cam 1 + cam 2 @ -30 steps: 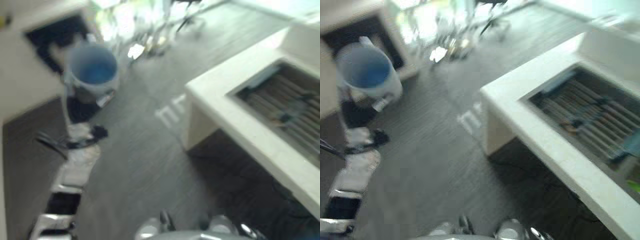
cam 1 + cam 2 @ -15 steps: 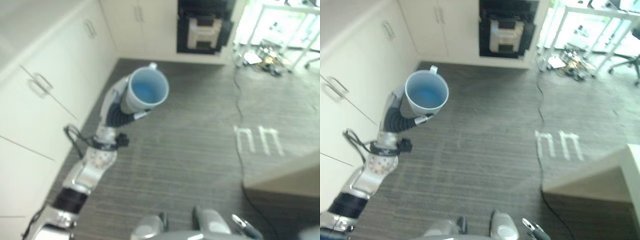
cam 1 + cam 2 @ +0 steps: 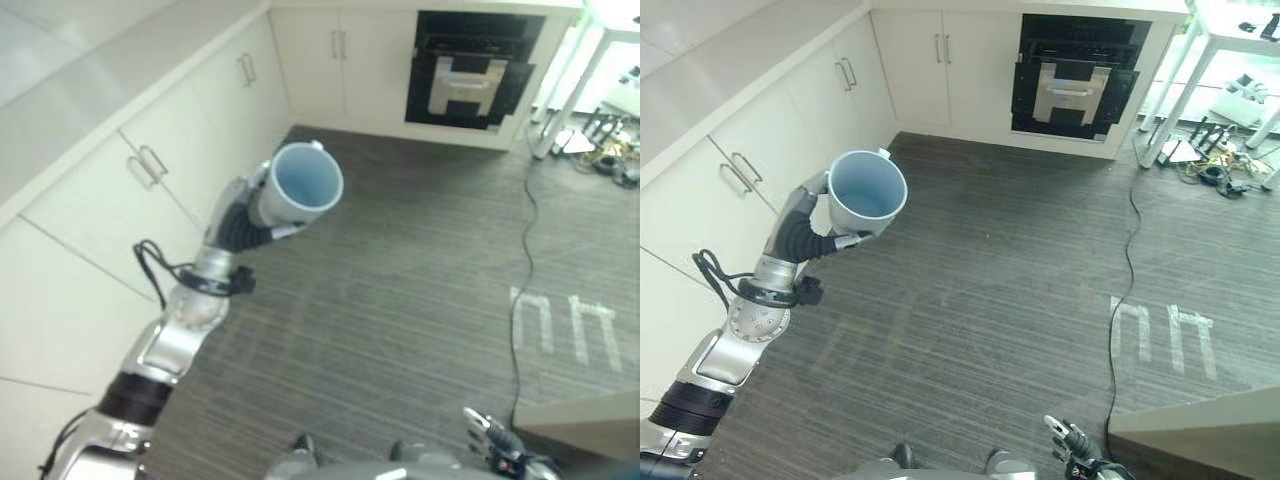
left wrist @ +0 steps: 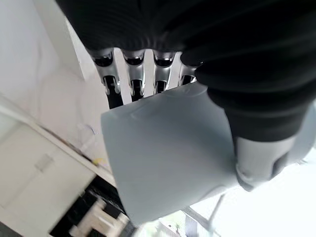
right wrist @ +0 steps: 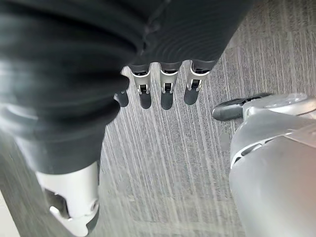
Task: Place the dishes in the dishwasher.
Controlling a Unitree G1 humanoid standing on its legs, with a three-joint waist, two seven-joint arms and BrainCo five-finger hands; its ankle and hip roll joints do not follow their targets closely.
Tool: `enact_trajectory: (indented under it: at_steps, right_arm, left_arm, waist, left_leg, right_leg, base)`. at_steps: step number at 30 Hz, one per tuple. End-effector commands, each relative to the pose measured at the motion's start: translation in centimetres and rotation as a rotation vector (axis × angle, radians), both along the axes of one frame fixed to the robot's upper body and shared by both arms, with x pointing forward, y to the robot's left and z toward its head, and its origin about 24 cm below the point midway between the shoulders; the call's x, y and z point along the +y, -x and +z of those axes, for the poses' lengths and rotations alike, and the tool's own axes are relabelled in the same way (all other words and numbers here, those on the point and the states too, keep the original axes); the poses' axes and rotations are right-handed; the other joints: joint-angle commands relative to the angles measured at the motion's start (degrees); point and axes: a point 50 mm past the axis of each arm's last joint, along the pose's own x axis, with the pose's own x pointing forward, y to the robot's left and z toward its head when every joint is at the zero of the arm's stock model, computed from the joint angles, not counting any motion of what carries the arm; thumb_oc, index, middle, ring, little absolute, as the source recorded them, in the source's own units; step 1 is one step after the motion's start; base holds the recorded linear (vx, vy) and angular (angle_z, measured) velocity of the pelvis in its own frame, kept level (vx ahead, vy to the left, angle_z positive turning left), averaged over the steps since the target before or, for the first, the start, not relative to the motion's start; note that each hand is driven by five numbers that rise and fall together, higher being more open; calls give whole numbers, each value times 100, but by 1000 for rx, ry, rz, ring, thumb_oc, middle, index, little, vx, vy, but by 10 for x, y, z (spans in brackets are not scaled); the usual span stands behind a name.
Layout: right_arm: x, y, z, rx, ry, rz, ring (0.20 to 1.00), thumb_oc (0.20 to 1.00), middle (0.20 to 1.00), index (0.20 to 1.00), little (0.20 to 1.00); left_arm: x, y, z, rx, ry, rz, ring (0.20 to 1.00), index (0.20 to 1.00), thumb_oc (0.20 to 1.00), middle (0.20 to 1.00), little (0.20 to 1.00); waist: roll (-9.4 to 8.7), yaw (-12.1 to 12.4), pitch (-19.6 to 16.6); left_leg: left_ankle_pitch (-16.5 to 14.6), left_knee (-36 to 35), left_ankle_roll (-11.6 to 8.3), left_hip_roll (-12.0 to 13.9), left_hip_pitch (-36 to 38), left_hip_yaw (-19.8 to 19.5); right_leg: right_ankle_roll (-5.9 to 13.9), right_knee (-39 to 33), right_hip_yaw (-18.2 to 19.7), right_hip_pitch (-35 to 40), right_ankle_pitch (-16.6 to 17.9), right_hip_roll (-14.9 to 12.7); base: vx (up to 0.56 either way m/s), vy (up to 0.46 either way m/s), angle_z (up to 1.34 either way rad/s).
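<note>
The left hand (image 3: 810, 235) is wrapped around a pale blue cup (image 3: 867, 191), held above the floor near the white cabinets (image 3: 790, 130). It looks rigid, smooth, probably slippery; gripping its wall suits it. The right hand (image 5: 158, 91) hangs relaxed, empty.

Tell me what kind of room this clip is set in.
Most likely a home-style kitchen. Cream cabinets with metal handles run under a pale countertop, a black built-in oven sits in the far wall, and the left hand holds a light blue mug above the dark striped floor.
</note>
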Motion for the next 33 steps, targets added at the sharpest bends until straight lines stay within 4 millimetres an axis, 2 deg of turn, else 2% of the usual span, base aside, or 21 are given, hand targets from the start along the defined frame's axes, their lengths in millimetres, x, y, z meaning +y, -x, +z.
enact_trajectory:
  at_steps: [1, 9, 16, 19, 21, 24, 28, 29, 32, 33]
  right_arm:
    - [5, 14, -6, 33, -11, 11, 1000, 1000, 1000, 1000, 1000]
    - [12, 26, -10, 47, -41, -19, 1000, 1000, 1000, 1000, 1000]
    - [11, 33, -12, 58, -44, -61, 1000, 1000, 1000, 1000, 1000]
    - [9, 42, -13, 81, -42, -69, 1000, 1000, 1000, 1000, 1000]
    - [8, 56, -15, 119, -43, -93, 1000, 1000, 1000, 1000, 1000]
    - [10, 64, -18, 158, -31, -52, 1000, 1000, 1000, 1000, 1000]
    - [7, 50, -15, 119, -25, 30, 1000, 1000, 1000, 1000, 1000]
    - [-12, -6, 3, 5, 9, -34, 1000, 1000, 1000, 1000, 1000]
    - [-8, -5, 2, 0, -4, -8, 1000, 1000, 1000, 1000, 1000]
    - [-4, 4, -3, 65, -41, -87, 1000, 1000, 1000, 1000, 1000]
  left_arm:
    - [-3, 1, 42, -191, 37, -41, 200, 200, 200, 200, 200]
    - [-11, 1, 46, -191, -18, -116, 200, 200, 200, 200, 200]
    - [-17, -3, 50, -188, -20, -157, 200, 200, 200, 200, 200]
    - [-18, -7, 53, -189, -19, -154, 200, 200, 200, 200, 200]
    - [-24, -11, 54, -176, -19, -160, 200, 200, 200, 200, 200]
    - [-22, -12, 49, -177, -11, -102, 200, 200, 200, 200, 200]
    - [-20, -7, 46, -172, -4, -94, 200, 200, 200, 200, 200]
    - [16, -9, 49, -175, -26, 36, 200, 200, 200, 200, 200]
    - [16, -13, 51, -179, 3, 51, 200, 200, 200, 200, 200]
    - [16, -16, 48, -181, 16, 56, 200, 200, 200, 200, 200]
  waist:
    - [-119, -54, -111]
    - [-146, -247, -167]
    - [-182, -432, -216]
    - [-189, -552, -201]
    - [-177, -696, -194]
    - [-179, -613, -155]
    - [-186, -404, -162]
    - [-155, 122, 210]
    - [-196, 85, 168]
    - [-209, 38, 124]
  left_leg:
    - [-242, 98, -18, -287, -20, 34]
    - [-476, 127, 202, -387, 191, 245]
    - [-663, 250, 315, -441, 312, 491]
    - [-739, 260, 371, -464, 385, 623]
    - [-731, 159, 412, -476, 445, 686]
    - [-715, 190, 389, -426, 461, 970]
    - [-738, 303, 362, -375, 412, 962]
    - [-190, 621, 203, -355, -721, -334]
    - [-234, 685, 155, -385, -704, -400]
    - [-252, 717, 109, -327, -673, -331]
  right_leg:
    - [501, -287, -89, -83, 210, -241]
    - [606, -266, 227, -139, 298, -269]
    - [707, -325, 499, -203, 447, -301]
    - [768, -290, 581, -256, 487, -335]
    - [772, -161, 739, -328, 442, -277]
    - [765, -20, 244, -378, 396, -355]
    - [703, -139, -33, -236, 367, -373]
    - [258, 719, 193, -588, -243, 151]
    - [227, 440, 244, -465, -179, 178]
    - [206, 270, 246, -422, -132, 168]
  base:
    - [72, 58, -17]
    - [49, 5, -20]
    - [29, 7, -34]
    - [15, 36, -48]
    - [12, 44, -54]
    - [-28, -41, -27]
    - [-22, -79, -15]
    - [-17, -76, 10]
    - [2, -109, 9]
    - [13, -148, -1]
